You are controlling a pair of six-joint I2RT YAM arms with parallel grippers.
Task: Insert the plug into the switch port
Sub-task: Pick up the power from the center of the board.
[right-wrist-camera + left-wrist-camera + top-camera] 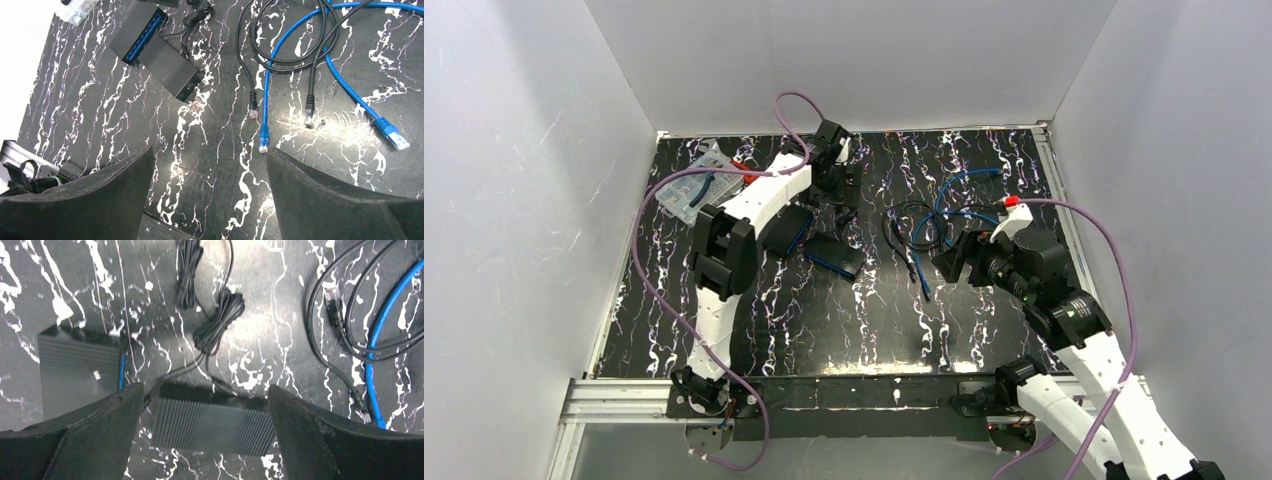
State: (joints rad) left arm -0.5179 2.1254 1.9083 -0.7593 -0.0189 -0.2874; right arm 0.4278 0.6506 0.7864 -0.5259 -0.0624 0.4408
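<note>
1. Top view: the left arm (754,200) reaches to the far side of the surface (824,330), left of centre. It ends above two black boxes lying just beside each other, the switch (836,256) and a second switch (786,228). A clear box (692,185) sits near the far left corner. The right arm (1064,310) bends over the right half, where a blue cable (944,205) and a black cable (902,225) lie looped together. The blue cable's plug (926,293) lies loose, apart from both switches.
2. Left wrist view: the left fingers (90,435) stand wide apart and hold nothing. The switch (212,425) lies below the gap between them, with a bundled cord (217,322) beyond it.
3. Right wrist view: the right fingers (85,200) stand wide apart and empty. The plug (263,143) lies on the surface beyond the gap. The switch (155,55), its blue ports showing, lies well apart from it.
</note>
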